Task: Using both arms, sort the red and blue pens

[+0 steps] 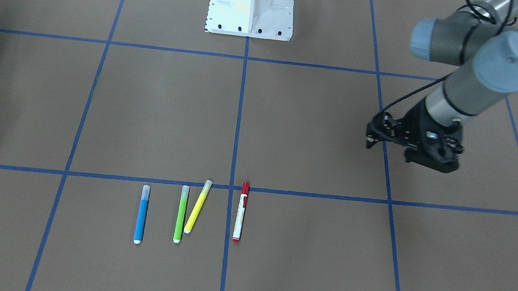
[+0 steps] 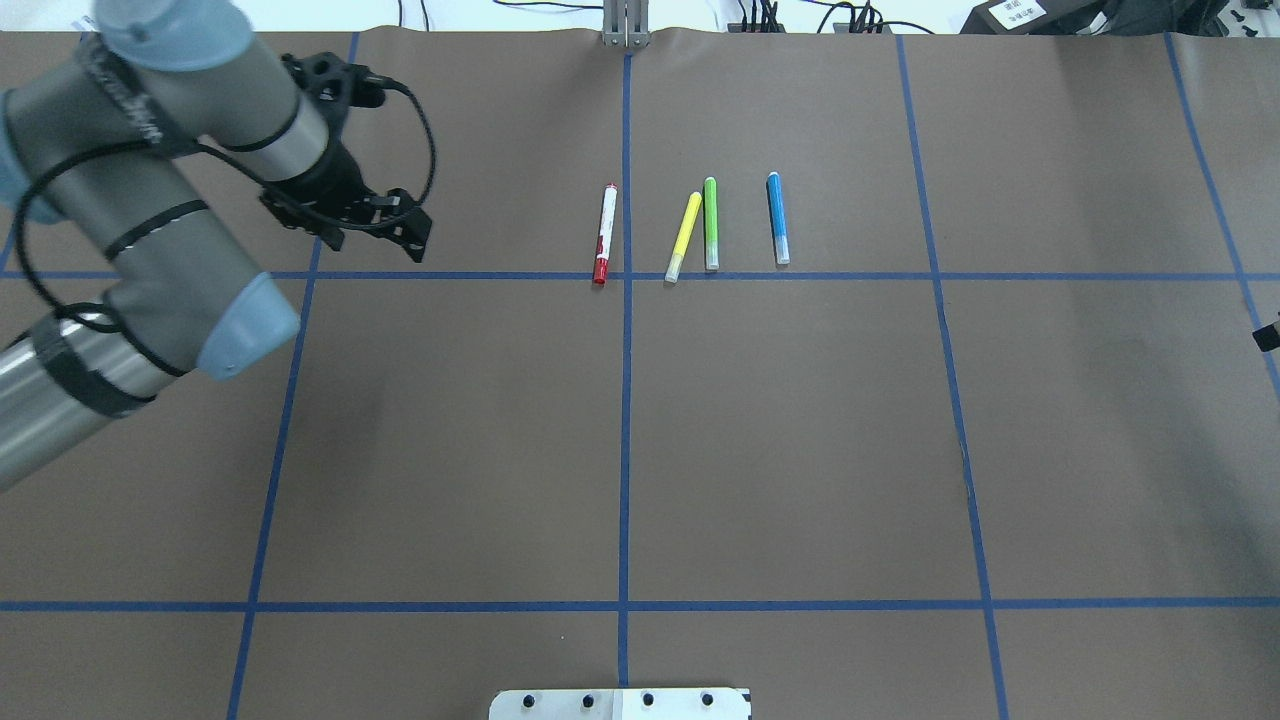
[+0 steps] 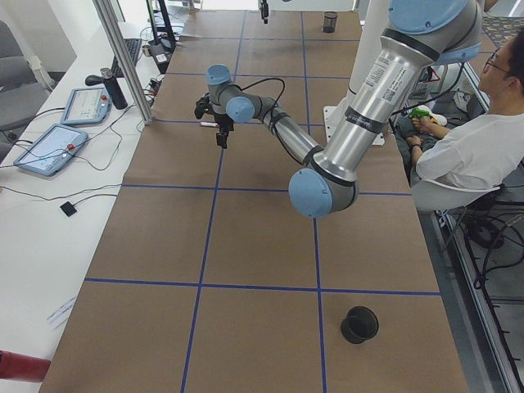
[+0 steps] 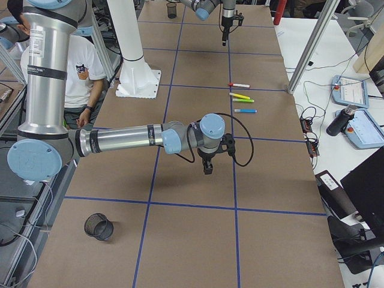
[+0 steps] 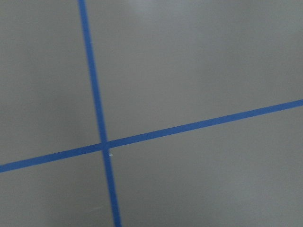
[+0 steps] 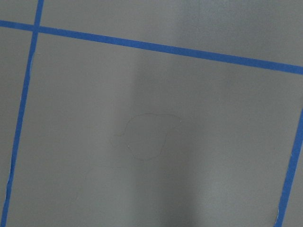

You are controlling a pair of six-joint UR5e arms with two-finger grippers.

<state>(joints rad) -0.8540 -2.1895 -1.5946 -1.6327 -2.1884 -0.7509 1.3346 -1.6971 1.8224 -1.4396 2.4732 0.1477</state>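
Red pen (image 2: 605, 233) and blue pen (image 2: 777, 217) lie flat on the bench (image 2: 620, 450) as the outermost of a row of four, with the yellow marker (image 2: 684, 236) and green marker (image 2: 710, 222) between them. This layout probably offers each arm its nearer pen. The left end effector (image 2: 405, 232) hovers well apart from the red pen and carries nothing; it is fully open. The right end effector (image 2: 1268, 336) is cut off at the overhead edge, but it too is fully open.

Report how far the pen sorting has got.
Done: nothing visible. The red pen and blue pen lie in the row with the yellow marker and green marker. In hand: the left claw hangs open and empty above the table, off to the red pen's side; the right claw holds no pen either. Left: both pickups and placements.
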